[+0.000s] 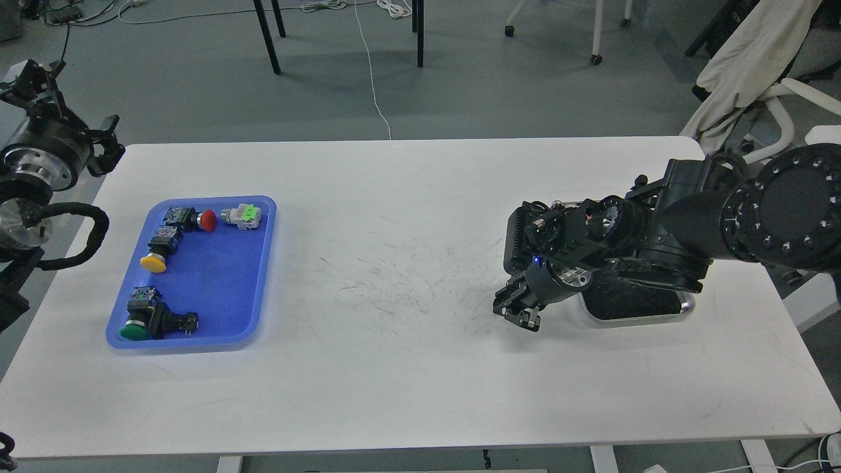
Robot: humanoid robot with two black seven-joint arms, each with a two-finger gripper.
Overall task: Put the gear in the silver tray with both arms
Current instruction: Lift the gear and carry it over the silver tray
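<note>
- The shiny rectangular steel tray with a dark scratched bottom [657,307] lies near the right edge of the white surface [407,263]; the right arm [657,230] hides most of it, so only its near rim and front right corner show.
- The right gripper [519,314] points down just off the tray's left end; its dark fingers merge, so I cannot tell whether it is clenched or released.
- The left arm [39,157] sits off the surface's far left corner, cut by the frame; its gripper [105,144] is small and dark, state unclear.
- A blue plastic tray [223,289] near the left edge holds red [207,220], yellow [153,263] and green [133,330] push-button switches and a grey part with a green cap [242,215].
</note>
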